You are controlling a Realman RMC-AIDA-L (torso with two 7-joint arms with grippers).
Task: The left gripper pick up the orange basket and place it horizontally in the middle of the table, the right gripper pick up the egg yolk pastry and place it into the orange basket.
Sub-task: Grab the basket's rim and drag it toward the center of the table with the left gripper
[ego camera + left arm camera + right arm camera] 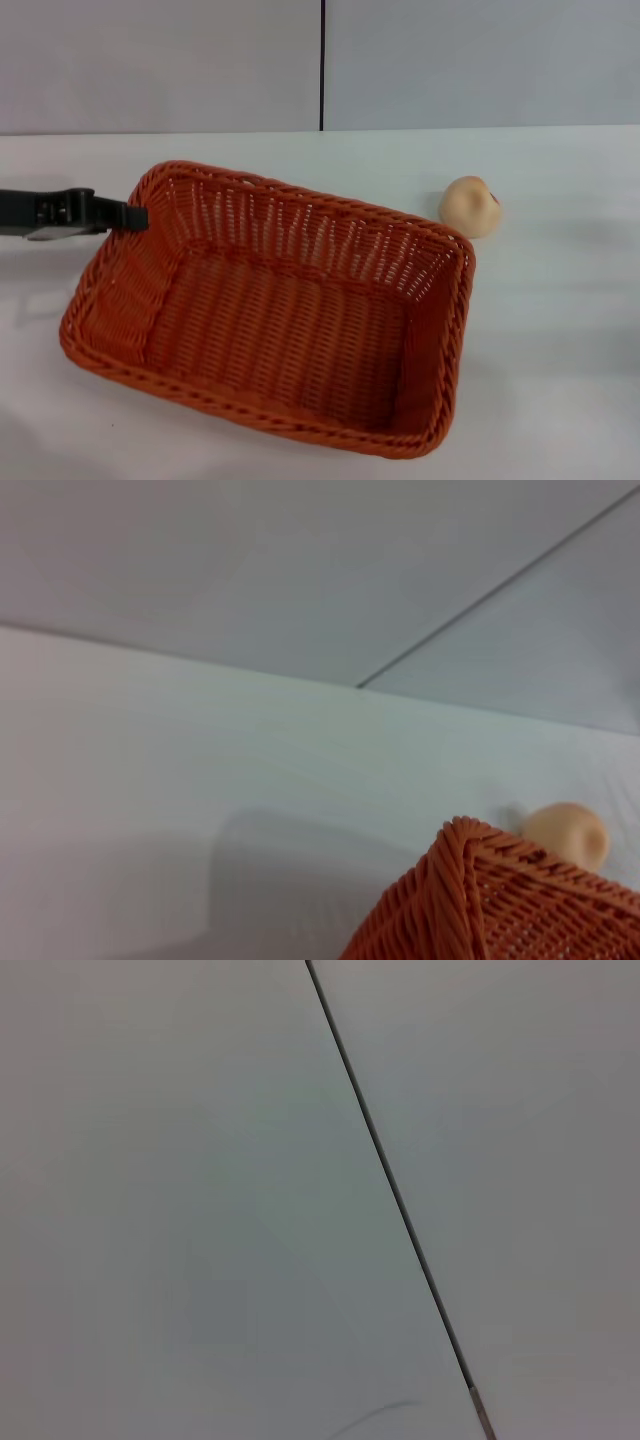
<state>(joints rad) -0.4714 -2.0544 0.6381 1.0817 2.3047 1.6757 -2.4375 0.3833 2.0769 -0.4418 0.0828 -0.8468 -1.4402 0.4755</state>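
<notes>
The orange basket (pixel 280 320) lies on the white table (pixel 560 330) near its middle, long side roughly across my view, slightly skewed, with nothing inside. My left gripper (pixel 135 216) comes in from the left, and its black tip is at the basket's far left rim corner. The left wrist view shows that corner of the basket (pixel 480 900) and, beyond it, the egg yolk pastry (pixel 567 832). The pale tan egg yolk pastry (pixel 471 207) sits on the table just beyond the basket's far right corner, apart from it. My right gripper is out of view.
A grey wall with a dark vertical seam (pixel 322 65) stands behind the table. The right wrist view shows only those wall panels and the seam (pixel 400 1210). Bare tabletop (pixel 150 760) lies to the left and right of the basket.
</notes>
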